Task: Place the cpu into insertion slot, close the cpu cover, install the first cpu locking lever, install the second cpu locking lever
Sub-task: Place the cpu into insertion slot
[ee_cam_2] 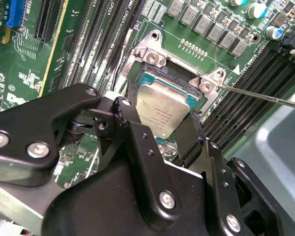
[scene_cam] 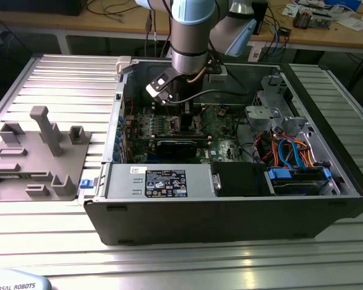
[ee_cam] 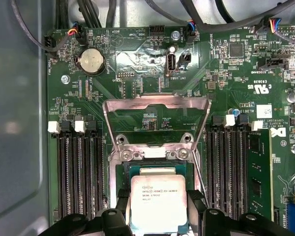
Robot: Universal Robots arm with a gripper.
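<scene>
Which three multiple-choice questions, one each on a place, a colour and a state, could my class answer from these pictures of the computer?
1. Where is the cpu?
A. Between the fingers, over the insertion slot
B. Outside the computer
C. Alone in the slot, with the fingers far away

2. What colour is the motherboard?
A. Red
B. Green
C. White

3. How does the cpu cover stand?
A. Shut over the slot
B. Taken off the board
C. Swung open, clear of the slot

Key:
1 A: both wrist views show the fingers flanking the chip at the socket.
2 B: the board is green in every view.
3 C: the first wrist view shows its frame lying back from the slot.
</scene>
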